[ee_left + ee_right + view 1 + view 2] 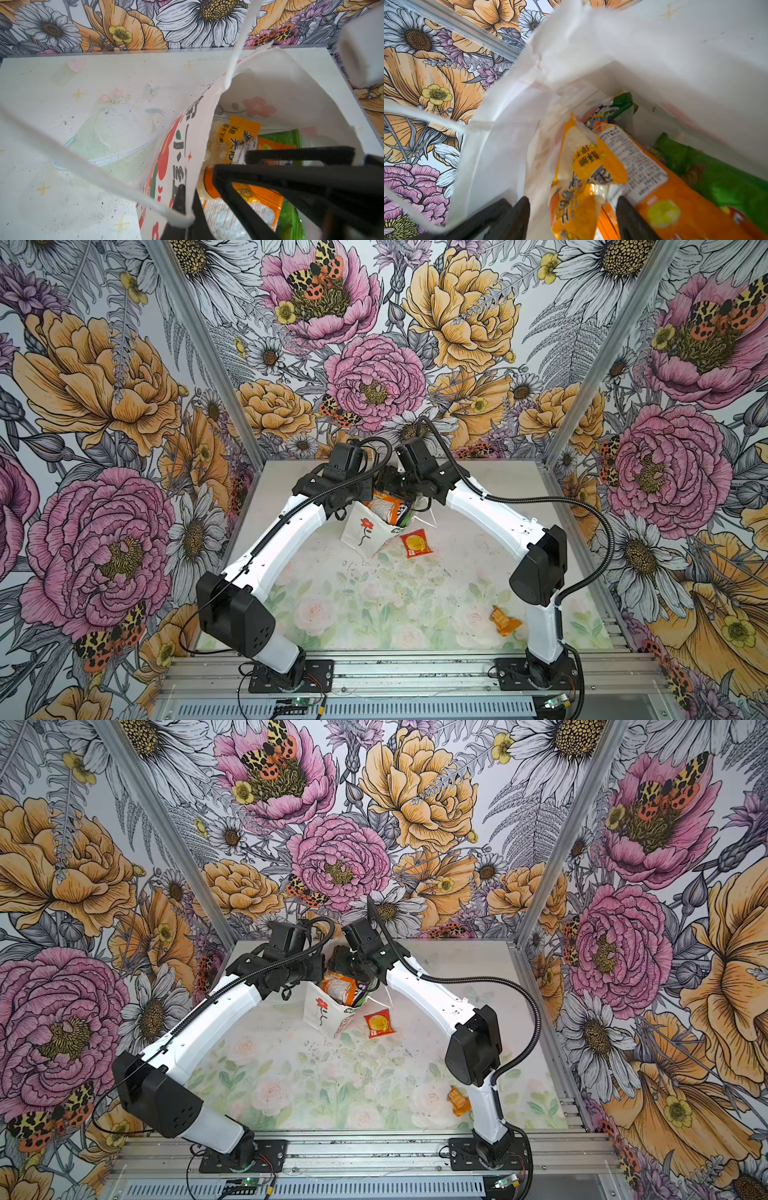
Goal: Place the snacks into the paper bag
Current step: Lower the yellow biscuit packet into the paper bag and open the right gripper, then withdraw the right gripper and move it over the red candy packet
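Snacks outside the bag number two. One small red sachet (pixel 415 544) lies on the table (pixel 374 614) just beside the paper bag (pixel 360 531). One crumpled orange wrapper (pixel 504 620) lies well apart from it, near the right arm (pixel 540 614).

In both top views the single paper bag stands at the back middle of the table with its mouth open. Inside it, the right wrist view shows four packets:
- one orange-yellow packet (pixel 583 166)
- one larger orange packet (pixel 654 187)
- one bright green packet (pixel 726 187)
- one green-yellow packet (pixel 620 106), lying deepest

At the rim, the left gripper (pixel 188 205) is pinched tight on the bag's wall. The right gripper (pixel 572 201) reaches into the mouth with its two fingers spread. The orange-yellow packet hangs between them, but I cannot tell whether either finger touches it.
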